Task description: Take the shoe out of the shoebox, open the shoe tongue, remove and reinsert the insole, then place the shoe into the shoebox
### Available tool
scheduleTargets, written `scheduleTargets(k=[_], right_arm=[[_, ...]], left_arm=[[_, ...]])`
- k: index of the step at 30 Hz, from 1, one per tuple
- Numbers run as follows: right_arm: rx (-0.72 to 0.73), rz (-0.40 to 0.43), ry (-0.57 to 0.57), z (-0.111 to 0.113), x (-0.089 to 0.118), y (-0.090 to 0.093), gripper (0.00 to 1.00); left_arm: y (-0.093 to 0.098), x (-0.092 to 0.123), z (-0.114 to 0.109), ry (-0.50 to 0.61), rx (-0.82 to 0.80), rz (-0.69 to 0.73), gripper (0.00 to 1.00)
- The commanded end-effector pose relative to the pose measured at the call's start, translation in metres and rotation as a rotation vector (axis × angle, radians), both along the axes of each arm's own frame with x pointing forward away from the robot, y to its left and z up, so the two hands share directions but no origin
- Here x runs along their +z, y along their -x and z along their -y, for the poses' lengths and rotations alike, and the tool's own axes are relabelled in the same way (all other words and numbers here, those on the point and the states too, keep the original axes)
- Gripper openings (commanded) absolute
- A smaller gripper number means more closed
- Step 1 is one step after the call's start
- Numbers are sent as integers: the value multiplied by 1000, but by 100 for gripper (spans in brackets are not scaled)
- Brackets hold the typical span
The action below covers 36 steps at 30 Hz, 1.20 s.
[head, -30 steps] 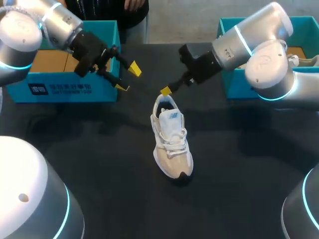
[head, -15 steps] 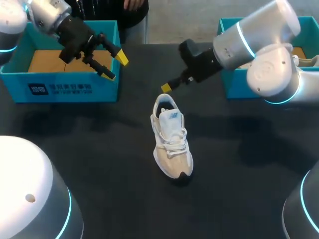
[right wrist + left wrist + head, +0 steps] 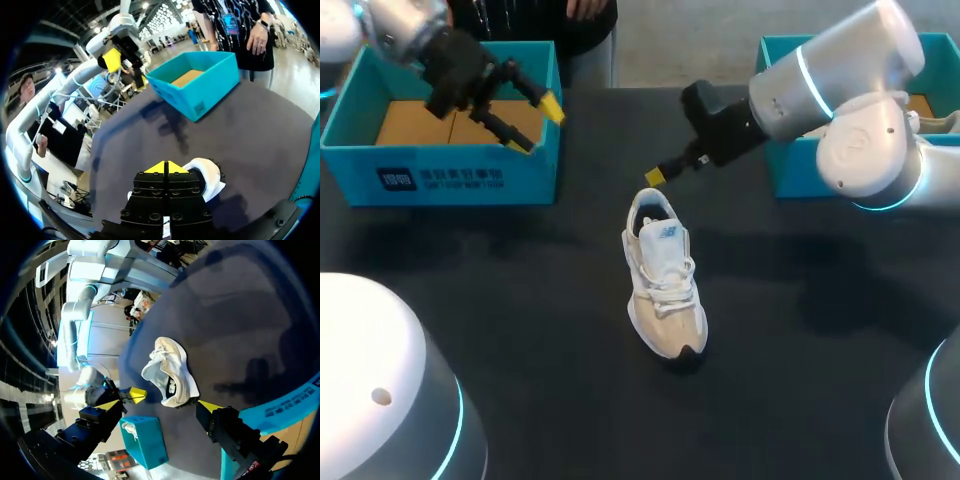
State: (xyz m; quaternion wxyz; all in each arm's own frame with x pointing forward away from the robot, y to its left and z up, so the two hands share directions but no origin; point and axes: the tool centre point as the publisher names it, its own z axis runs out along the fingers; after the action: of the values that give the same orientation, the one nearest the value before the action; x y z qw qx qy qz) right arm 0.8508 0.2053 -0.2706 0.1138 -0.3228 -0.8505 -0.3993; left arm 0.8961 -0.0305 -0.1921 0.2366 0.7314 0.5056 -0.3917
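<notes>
1. A white and beige shoe lies upright on its sole in the middle of a black table; its toe points toward 6 o'clock and its heel toward 12 o'clock in the head view; it is outside both boxes, laces tied across the tongue.
2. A teal shoebox sits at 10 o'clock from the shoe, well apart from it; it is open on top and shows a bare cardboard floor.
3. A second teal box sits at 2 o'clock from the shoe, partly hidden by the right arm; another pale shoe rests inside it.
4. The left gripper hangs above the shoebox corner nearest the shoe; its yellow-tipped fingers are spread wide with nothing between them; its wrist view looks out at the shoe across the table, past the shoebox rim.
5. The right gripper sits at 12 o'clock from the shoe's heel, just beside the collar; no contact is visible; in its wrist view the two yellow tips are pressed together, clenched on nothing, with the shoe just under and beside them and the shoebox well ahead.
</notes>
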Motion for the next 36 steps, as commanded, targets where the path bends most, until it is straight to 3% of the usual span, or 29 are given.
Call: scheduleTargets(k=[1, 13, 28, 36], right_arm=[[-9, -7, 33, -10, 1, 0, 0], [-55, -41, 83, -11, -7, 5, 0], [-172, -78, 372, -7, -8, 28, 0], [-216, -100, 394, -7, -12, 32, 0]], left_arm=[[-3, 9, -19, 7, -5, -3, 100], [-1, 3, -11, 24, -32, -23, 100], [0, 1, -9, 39, -21, -44, 100], [0, 1, -9, 39, -21, -44, 100]])
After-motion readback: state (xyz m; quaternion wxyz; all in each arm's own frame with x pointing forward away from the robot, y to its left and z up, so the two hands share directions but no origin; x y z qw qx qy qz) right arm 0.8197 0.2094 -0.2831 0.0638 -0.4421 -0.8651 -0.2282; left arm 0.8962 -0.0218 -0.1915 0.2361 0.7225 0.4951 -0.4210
